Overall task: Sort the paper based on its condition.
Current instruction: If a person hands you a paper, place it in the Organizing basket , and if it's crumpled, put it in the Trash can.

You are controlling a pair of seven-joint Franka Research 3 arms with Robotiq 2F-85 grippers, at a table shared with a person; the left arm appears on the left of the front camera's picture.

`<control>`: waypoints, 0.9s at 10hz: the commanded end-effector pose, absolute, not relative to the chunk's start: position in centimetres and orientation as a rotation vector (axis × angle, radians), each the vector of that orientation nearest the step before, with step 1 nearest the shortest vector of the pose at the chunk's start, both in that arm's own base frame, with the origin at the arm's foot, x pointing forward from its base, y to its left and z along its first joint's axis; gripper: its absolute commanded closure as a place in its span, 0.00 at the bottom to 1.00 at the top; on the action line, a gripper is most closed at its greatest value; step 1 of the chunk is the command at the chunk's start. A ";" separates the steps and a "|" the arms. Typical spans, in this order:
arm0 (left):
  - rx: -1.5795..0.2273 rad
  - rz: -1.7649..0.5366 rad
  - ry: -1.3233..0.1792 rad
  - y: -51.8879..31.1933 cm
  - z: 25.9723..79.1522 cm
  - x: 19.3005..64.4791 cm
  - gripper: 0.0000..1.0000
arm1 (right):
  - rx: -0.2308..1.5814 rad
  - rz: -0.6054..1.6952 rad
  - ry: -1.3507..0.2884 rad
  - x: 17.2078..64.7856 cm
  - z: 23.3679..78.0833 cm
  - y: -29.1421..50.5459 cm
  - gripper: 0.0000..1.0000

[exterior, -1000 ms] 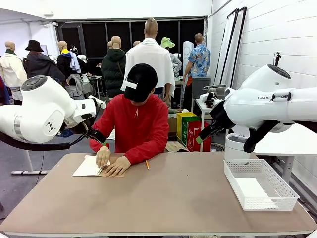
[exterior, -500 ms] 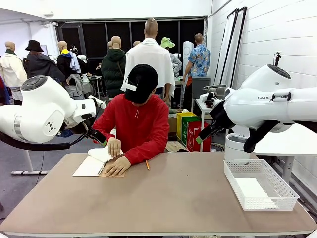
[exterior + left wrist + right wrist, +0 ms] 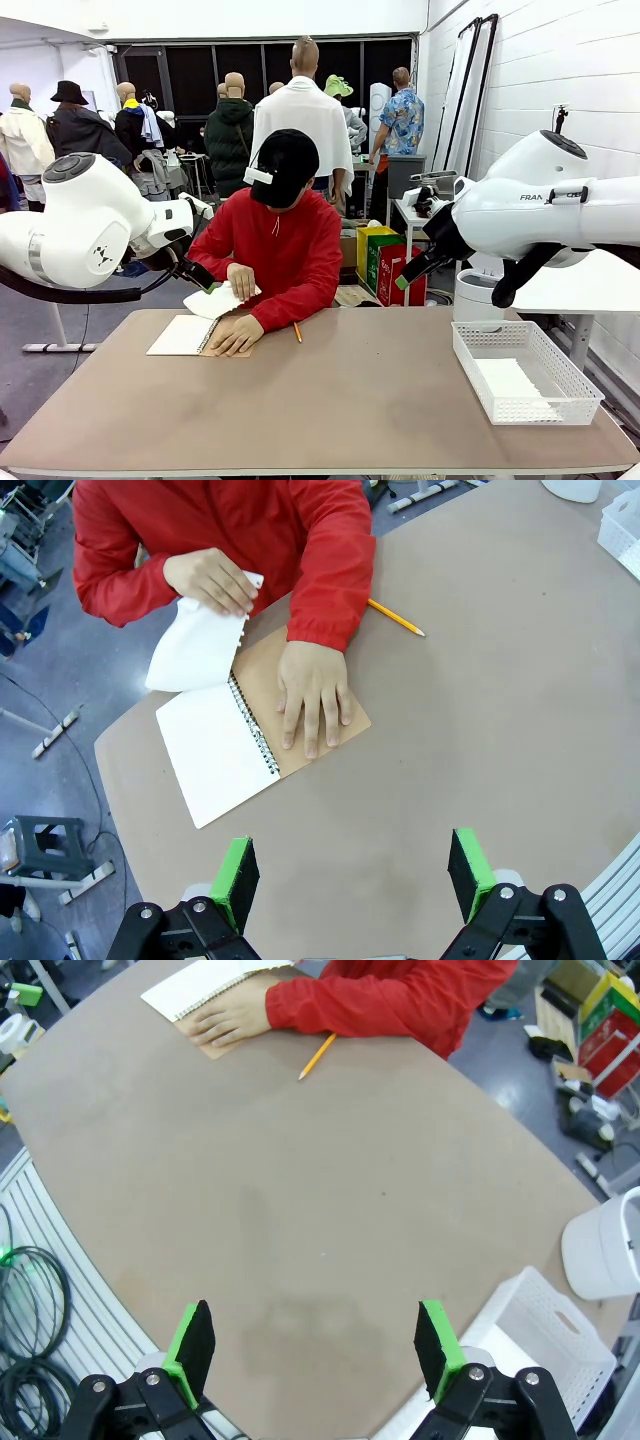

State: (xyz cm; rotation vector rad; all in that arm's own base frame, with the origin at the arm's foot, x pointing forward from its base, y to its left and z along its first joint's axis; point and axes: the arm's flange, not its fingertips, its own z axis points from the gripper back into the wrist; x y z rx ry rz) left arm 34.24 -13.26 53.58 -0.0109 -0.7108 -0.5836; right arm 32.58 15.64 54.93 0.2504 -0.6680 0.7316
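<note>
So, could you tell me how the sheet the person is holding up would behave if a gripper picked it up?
Probably floppy: the sheet curves and droops from the person's hand. Likely very light, being one thin page, so a push may crumple it. Its ragged spiral-side edge suggests it tears easily.

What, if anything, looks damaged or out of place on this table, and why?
One white sheet, held in the person's hand above the open notebook, has a ragged, notched edge, as if torn out of it. Nothing else stands out.
</note>
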 end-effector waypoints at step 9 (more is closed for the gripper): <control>-0.012 -0.586 -0.716 -13.2 53.6 34.2 0.00 | 0.251 0.748 -0.661 32.5 54.9 15.6 0.00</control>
